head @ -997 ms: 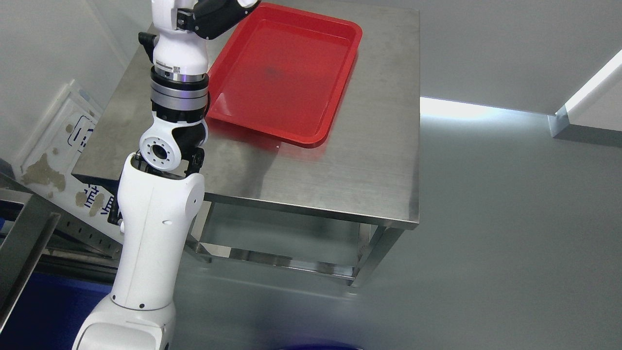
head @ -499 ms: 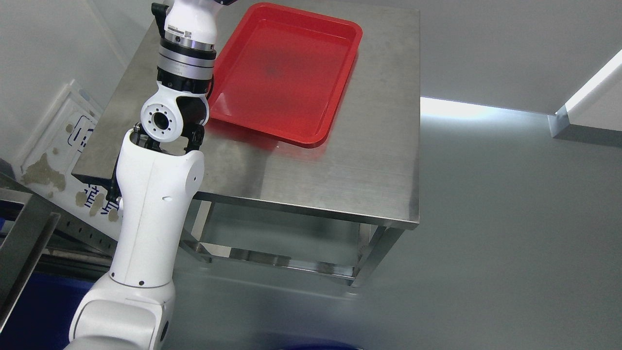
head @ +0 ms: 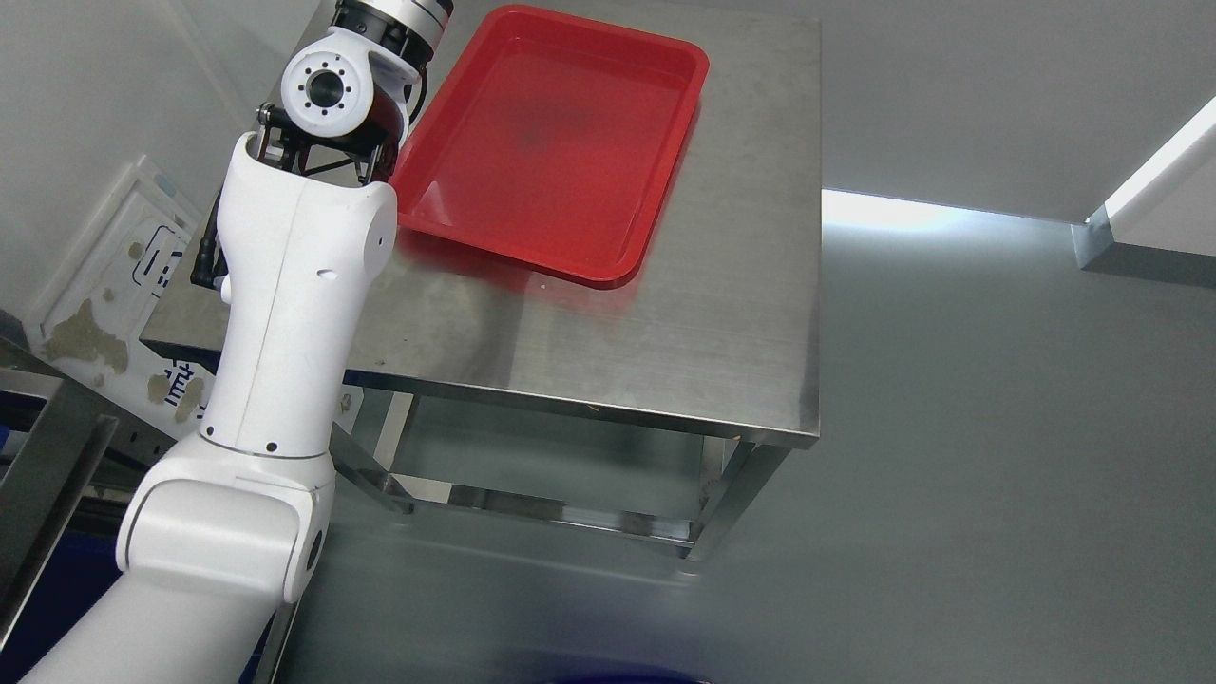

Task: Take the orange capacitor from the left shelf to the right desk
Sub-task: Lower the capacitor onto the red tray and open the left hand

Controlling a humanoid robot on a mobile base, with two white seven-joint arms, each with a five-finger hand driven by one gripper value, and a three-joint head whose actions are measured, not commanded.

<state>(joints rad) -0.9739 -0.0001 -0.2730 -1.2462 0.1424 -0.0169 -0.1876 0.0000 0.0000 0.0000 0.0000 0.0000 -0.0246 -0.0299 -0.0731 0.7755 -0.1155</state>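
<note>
My left arm [head: 285, 313] up over desk [head: 665, 313] left edge, beside red tray [head: 560, 142]. Hand above frame top, grip state unknown. Capacitor not visible, location unknown.

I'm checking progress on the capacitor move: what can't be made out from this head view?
- Left hand: cut off by the top edge; only the left arm shows.
- Orange capacitor: not visible; red tray looks bare.
- Left shelf: mostly outside the left edge.
- Right arm: not in view.
</note>
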